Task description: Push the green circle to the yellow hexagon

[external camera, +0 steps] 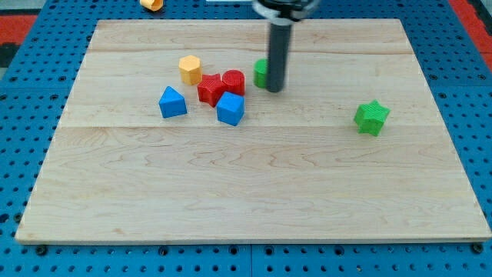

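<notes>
The green circle (261, 72) sits near the board's top middle, mostly hidden behind my rod. My tip (276, 88) rests on the board just to the right of and in front of it, touching or almost touching. The yellow hexagon (190, 69) stands to the view's left of the green circle, with a red cylinder (234, 81) and a red star-shaped block (209, 90) between them.
A blue cube (230, 108) lies below the red blocks and a blue triangular block (172, 102) to their left. A green star (372, 117) sits at the right. A yellow piece (151, 4) lies off the wooden board (254, 192) at the top.
</notes>
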